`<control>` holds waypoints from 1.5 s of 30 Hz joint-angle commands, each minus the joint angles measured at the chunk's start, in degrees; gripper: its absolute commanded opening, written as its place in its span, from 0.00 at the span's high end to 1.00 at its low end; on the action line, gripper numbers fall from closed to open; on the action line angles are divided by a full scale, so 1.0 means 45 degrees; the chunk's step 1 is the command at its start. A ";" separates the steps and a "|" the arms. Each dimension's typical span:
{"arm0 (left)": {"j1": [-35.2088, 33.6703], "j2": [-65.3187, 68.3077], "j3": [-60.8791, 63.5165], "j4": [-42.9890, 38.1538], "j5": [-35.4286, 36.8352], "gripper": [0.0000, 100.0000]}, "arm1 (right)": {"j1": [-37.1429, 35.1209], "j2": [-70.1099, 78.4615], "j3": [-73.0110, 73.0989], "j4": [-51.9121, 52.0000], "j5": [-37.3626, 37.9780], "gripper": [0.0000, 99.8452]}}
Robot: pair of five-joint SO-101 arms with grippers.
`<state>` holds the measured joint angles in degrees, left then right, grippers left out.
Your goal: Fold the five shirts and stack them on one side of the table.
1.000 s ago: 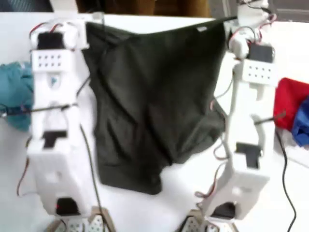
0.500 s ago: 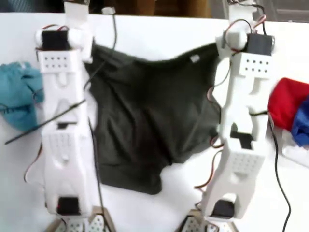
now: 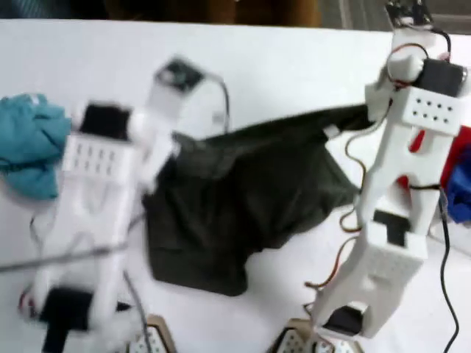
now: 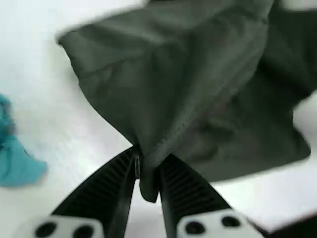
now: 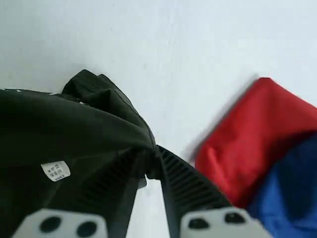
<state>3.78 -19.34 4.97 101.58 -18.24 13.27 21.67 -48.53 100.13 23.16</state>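
Observation:
A dark green shirt [image 3: 243, 198] hangs stretched between both arms over the middle of the white table [image 3: 280, 66]. My left gripper [image 4: 147, 171] is shut on one bunched corner of the dark shirt [image 4: 188, 89]. My right gripper [image 5: 147, 166] is shut on the other shoulder edge of the dark shirt [image 5: 69, 124], near its white label [image 5: 55, 170]. In the high view the left arm [image 3: 110, 184] leans over the shirt's left side and the right arm [image 3: 412, 132] stands at its right end. The shirt's lower part rests crumpled on the table.
A teal shirt [image 3: 29, 143] lies bunched at the table's left edge. A red shirt [image 5: 247, 144] and a blue shirt [image 5: 292, 193] lie together at the right edge, just beyond the right arm. Cables trail by the arm bases [image 3: 294, 342] at the front.
Both arms have pulled the shirt's top edge toward the front and lowered it. The left arm swung right over the shirt; the right arm shifted right. The cloth now bunches narrower.

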 commanded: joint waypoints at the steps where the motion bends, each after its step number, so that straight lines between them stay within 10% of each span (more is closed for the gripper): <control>1: 0.0117 -0.3614 0.3272 0.0195 -0.0684 0.97 | 0.0186 -0.2295 0.2676 0.0303 -0.0039 0.98; 13: 0.0742 -0.7893 0.6906 0.0195 -0.2618 0.97 | 0.0869 -0.6886 1.1448 -0.2471 0.0332 0.98; 30: 0.2969 -0.7873 0.7160 -0.0821 -0.2735 0.95 | 0.2217 -0.6886 1.2757 -0.4659 0.1055 0.98; 35: 0.2716 -0.7873 0.7023 -0.0840 -0.2657 0.78 | 0.2198 -0.6886 1.3753 -0.5011 0.1778 0.98; 45: -0.0410 -0.7756 0.5929 -0.2598 -0.2579 0.79 | 0.2198 -0.6906 1.3988 -0.5206 0.2110 0.98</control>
<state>7.30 -54.07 35.30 93.85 -30.37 22.68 -6.90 14.86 77.54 30.81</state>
